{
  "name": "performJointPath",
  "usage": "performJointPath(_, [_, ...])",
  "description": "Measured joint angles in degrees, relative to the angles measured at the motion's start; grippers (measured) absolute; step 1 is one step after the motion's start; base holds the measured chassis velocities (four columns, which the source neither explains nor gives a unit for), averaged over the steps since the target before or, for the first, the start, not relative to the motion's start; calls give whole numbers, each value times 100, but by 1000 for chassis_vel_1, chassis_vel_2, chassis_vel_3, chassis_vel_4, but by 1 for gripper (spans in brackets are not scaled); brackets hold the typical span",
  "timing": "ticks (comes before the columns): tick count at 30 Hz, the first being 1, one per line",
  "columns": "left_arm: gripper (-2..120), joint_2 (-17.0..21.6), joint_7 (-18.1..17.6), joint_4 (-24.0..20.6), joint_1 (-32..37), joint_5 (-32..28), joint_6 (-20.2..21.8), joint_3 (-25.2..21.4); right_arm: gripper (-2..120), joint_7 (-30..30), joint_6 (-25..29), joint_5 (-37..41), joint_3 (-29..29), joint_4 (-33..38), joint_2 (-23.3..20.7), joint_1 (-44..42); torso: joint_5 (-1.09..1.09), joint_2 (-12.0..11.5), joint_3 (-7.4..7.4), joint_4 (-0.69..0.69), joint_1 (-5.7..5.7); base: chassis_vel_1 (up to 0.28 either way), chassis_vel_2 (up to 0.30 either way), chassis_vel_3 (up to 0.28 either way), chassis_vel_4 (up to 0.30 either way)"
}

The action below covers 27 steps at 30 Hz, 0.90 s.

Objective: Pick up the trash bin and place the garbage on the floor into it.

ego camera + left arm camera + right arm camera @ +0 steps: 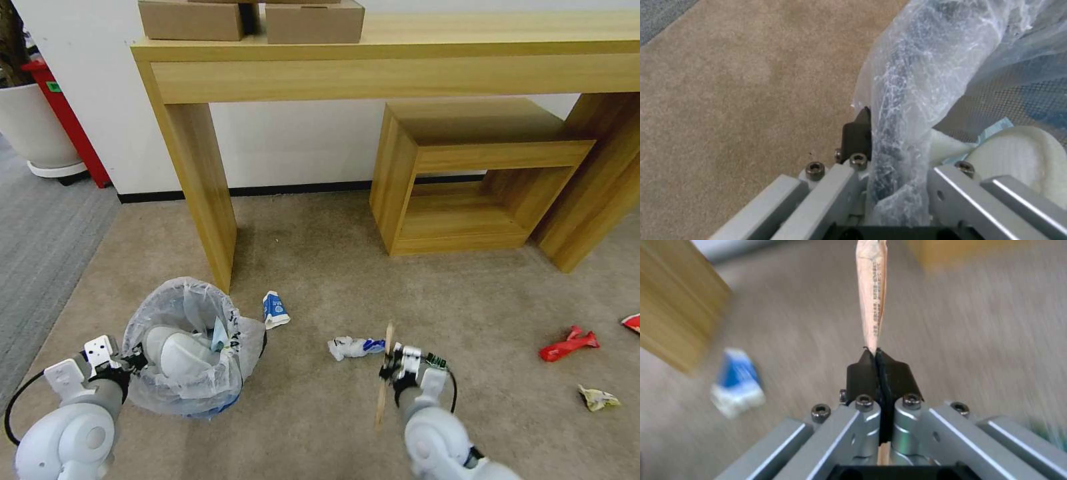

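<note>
1. Clamping a wooden stick [871, 293] between pressed-together pads, the right gripper [874, 355] showed print along it in the right wrist view; the head view showed the stick [383, 380] above the carpet [320, 267].
2. The left gripper [871, 116] pinched the trash bin [190, 347] at its bagged rim, by the table leg [200, 187].

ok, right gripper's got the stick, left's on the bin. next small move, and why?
Probably swing the right gripper left, over the trash bin. It is shut on the wooden stick, while the left gripper grips the bin's bagged rim, mouth open, with carpet between them.
</note>
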Motion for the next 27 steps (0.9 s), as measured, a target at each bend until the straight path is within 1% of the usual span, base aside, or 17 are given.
performJointPath(1, [1,0,0,0,0,0,0,0,0,0,0,0,0,0,0,0,0,0,0,0,0,0,0,0,0])
performJointPath(4, [1,-14,-3,-36,9,2,8,3,0,-471,496,-116,-152,177,-324,610,-1,0,0,1,0,0,0,0,0])
performJointPath(5, [1,-14,-3,-36,9,2,8,3,0,-471,496,-116,-152,177,-324,610,-1,0,0,1,0,0,0,0,0])
performJointPath(8, [1,-17,-10,-72,11,0,19,7,0,-1225,1265,-207,-453,196,-612,1276,-1,0,1,0,0,0,0,0,0])
performJointPath(9, [1,-17,-10,-72,11,0,19,7,0,-1225,1265,-207,-453,196,-612,1276,-1,0,1,0,0,0,0,0,0])
performJointPath(12, [1,-18,-16,-88,-17,-9,56,70,0,-1978,1920,-180,-901,183,-755,1924,-2,0,1,0,0,0,0,0,0])
performJointPath(13, [1,-18,-16,-88,-17,-9,56,70,0,-1978,1920,-180,-901,183,-755,1924,-2,0,1,0,0,0,0,0,0])
performJointPath(14, [1,-22,-17,-101,-17,-10,65,83,0,-2195,2105,-139,-1117,183,-766,2228,-1,0,1,0,0,0,0,0,0])
performJointPath(15, [1,-29,-19,-127,-10,-11,73,89,0,-2355,2247,-72,-1359,183,-756,2566,-2,0,1,0,0,0,0,0,0])
performJointPath(16, [1,-29,-19,-127,-10,-11,73,89,0,-2355,2247,-72,-1359,183,-756,2566,-2,0,1,0,0,0,0,0,0])
performJointPath(20, [1,-66,-46,-254,46,-18,96,77,0,-2609,2536,200,-2391,94,-465,3694,-4,0,1,1,0,0,0,0,0])
performJointPath(21, [1,-66,-46,-254,46,-18,96,77,0,-2609,2536,200,-2391,94,-465,3694,-4,0,1,1,0,0,0,0,0])
performJointPath(22, [1,-76,-49,-285,62,-21,98,66,0,-2620,2557,218,-2537,66,-407,3820,-3,0,1,1,0,0,0,0,0])
performJointPath(23, [1,-109,-56,-354,98,-23,98,33,0,-2646,2619,247,-2953,-60,-240,4201,-2,0,1,1,0,0,0,0,0])
performJointPath(24, [1,-124,-58,-387,110,-23,98,19,0,-2681,2654,242,-3175,-157,-162,4420,-3,0,1,2,0,0,0,0,0])
performJointPath(25, [1,-124,-58,-387,110,-23,98,19,0,-2681,2654,242,-3175,-157,-162,4420,-3,0,1,2,0,0,0,0,0])
performJointPath(27, [1,-147,-61,-435,114,-44,99,-2,0,-2743,2738,204,-3611,-362,-6,4855,-2,0,1,2,0,0,0,0,0])
